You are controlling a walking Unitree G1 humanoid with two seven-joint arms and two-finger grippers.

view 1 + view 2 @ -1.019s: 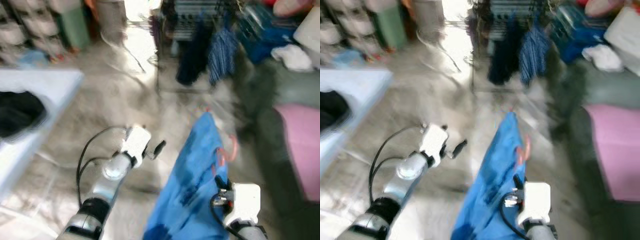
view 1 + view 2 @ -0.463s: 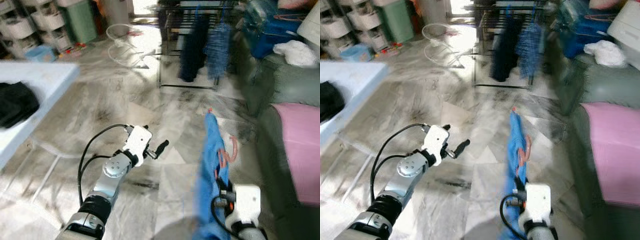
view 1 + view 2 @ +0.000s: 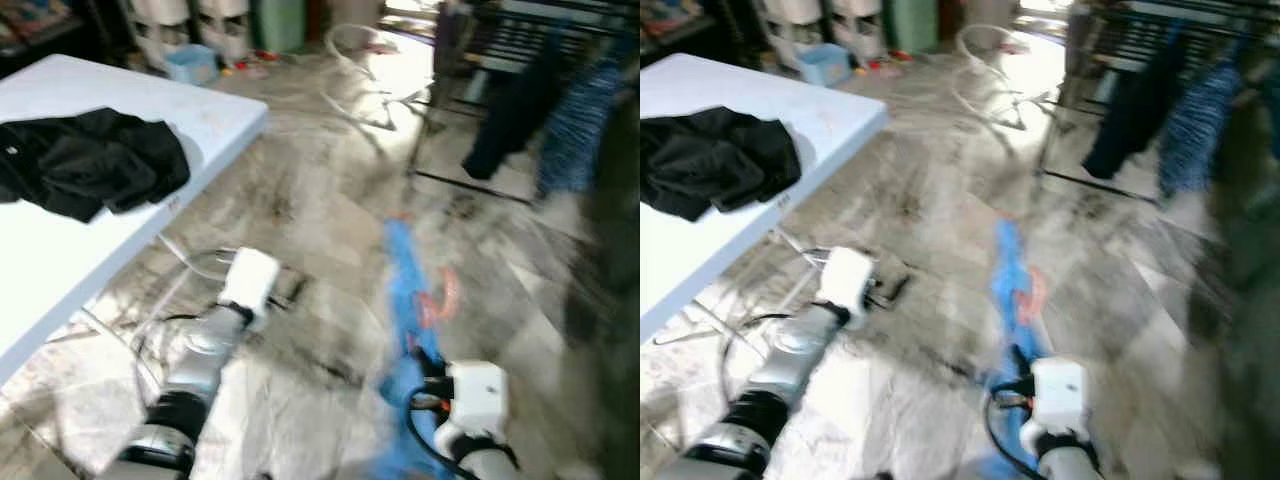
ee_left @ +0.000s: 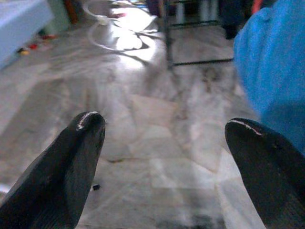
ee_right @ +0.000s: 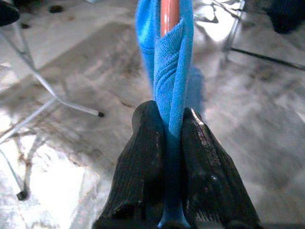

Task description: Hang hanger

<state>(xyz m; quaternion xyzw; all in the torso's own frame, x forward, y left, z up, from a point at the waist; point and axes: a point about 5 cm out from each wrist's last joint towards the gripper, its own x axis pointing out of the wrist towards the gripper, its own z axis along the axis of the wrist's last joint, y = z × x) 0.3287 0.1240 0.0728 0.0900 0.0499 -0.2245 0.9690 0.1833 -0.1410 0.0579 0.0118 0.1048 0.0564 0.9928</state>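
Note:
A blue garment (image 3: 404, 268) on an orange hanger (image 3: 441, 294) hangs upright above the marble floor. My right gripper (image 5: 168, 120) is shut on the cloth's lower fold, and the hanger's orange bar (image 5: 169, 13) shows inside the fold above the fingers. In the head view that gripper (image 3: 422, 358) sits low and right of centre. My left gripper (image 4: 167, 128) stands open, nothing between its fingers (image 4: 88, 125), to the left of the blue cloth (image 4: 271, 71). A black drying rack (image 3: 520, 30) with a dark garment (image 3: 508, 112) and a blue patterned one stands at the back right.
A white folding table (image 3: 70, 255) with a black garment (image 3: 92, 165) on it fills the left side; its legs (image 5: 47, 90) stand close to my left gripper. White hose loops (image 3: 362, 60) and storage drawers (image 3: 190, 12) lie at the back. The picture is blurred.
The whole view has swung: the table now looms larger on the left and the rack sits further right. My right gripper still holds the blue garment; the left stays open.

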